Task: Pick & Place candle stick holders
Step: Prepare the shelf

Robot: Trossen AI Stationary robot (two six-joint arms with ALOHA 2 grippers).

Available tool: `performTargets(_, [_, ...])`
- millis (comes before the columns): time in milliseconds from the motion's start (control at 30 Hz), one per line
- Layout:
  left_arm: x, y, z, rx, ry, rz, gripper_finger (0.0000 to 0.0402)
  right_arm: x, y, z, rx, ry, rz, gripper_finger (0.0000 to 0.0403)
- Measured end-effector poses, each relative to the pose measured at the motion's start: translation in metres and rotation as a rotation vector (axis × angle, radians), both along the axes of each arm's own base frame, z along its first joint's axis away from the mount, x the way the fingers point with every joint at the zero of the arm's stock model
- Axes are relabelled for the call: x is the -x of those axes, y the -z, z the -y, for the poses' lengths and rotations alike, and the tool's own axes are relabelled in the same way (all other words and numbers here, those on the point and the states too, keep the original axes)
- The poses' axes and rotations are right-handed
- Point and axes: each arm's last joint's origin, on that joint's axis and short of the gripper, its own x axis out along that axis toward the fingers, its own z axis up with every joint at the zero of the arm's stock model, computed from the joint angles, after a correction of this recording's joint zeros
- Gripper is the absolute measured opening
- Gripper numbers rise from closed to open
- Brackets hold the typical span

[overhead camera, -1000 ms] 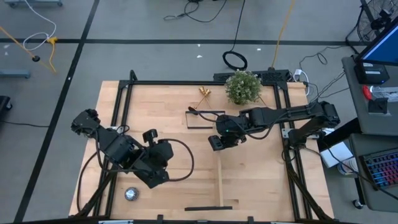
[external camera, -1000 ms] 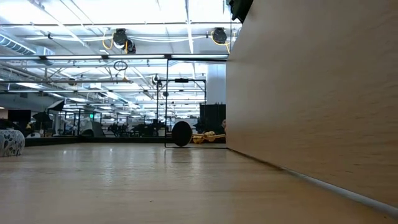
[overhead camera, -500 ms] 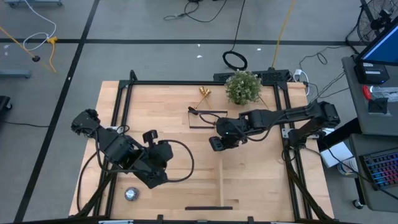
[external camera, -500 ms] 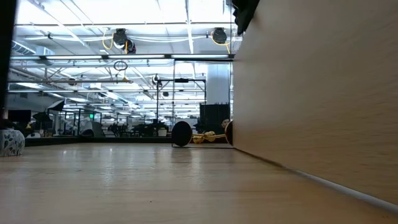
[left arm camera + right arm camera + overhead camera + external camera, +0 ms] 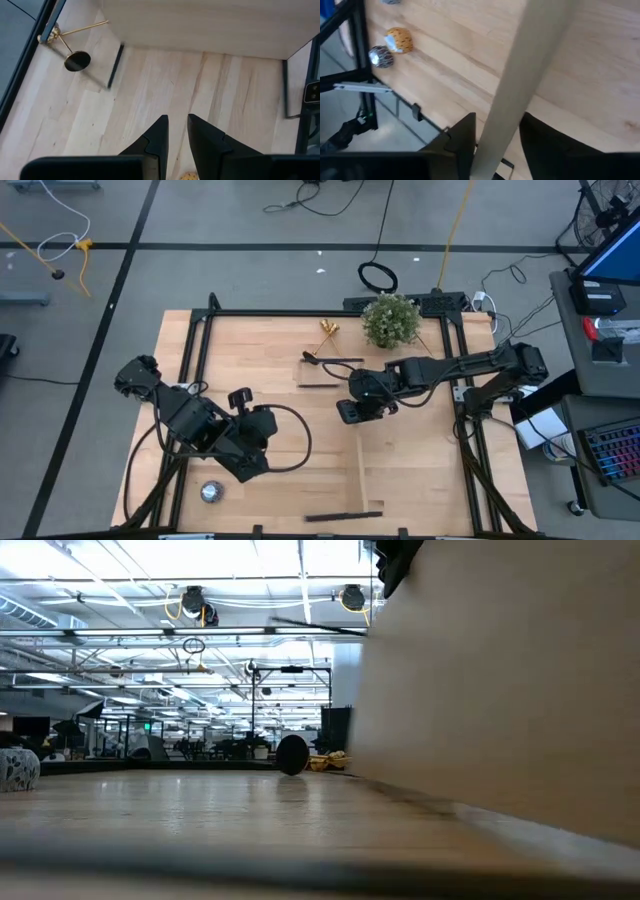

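Gold candle stick holders (image 5: 328, 328) lie on their sides at the table's far edge, next to the potted plant (image 5: 390, 320). They also show in the left wrist view (image 5: 70, 47) and in the low view (image 5: 328, 760). My right gripper (image 5: 352, 410), at the table's middle, is closing on an upright pale wooden panel (image 5: 520, 70). The panel shows edge-on in the high view (image 5: 355, 470). My left gripper (image 5: 268, 430) hangs over the table's left half. It points toward the panel and is open with a narrow gap (image 5: 177, 125), holding nothing. My right gripper is closing on the panel's top edge (image 5: 492, 135) with its two fingers, one finger on each side. The fingers come from above and point down, lying across the panel's thin edge. The panel stands upright below them; its lower edge is out of the wrist view.
A silver tealight disc (image 5: 211, 492) lies near the front left, and a yellow one (image 5: 400, 40) lies beside a silver one (image 5: 380, 56) in the right wrist view. Dark bars (image 5: 335, 363) (image 5: 342, 516) lie at the panel's far and near ends. A black frame (image 5: 200, 320) edges the table.
The panel in my right gripper has shifted: its face smears and its left edge moves in the low view. The dark bar by the near edge has turned slightly off level. The dark outline by the far end has changed shape.
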Motion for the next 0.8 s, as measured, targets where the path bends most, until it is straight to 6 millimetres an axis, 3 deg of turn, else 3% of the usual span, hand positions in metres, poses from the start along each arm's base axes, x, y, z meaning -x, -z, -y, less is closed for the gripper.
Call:
performTargets(333, [0.0, 0.0, 0.0, -0.009, -0.003, 0.006, 0.0078, -0.003, 0.003, 0.0, 0.025, -0.042, 0.023, 0.004])
performTargets(633, [0.0, 0.0, 0.0, 0.0, -0.019, 0.011, 0.0078, -0.005, 0.0, -0.003, 0.03, -0.065, 0.067, 0.004])
performTargets(800, [-0.001, 0.0, -0.001, -0.003, -0.044, 0.026, 0.0078, -0.009, -0.01, -0.003, 0.031, -0.063, 0.18, 0.004])
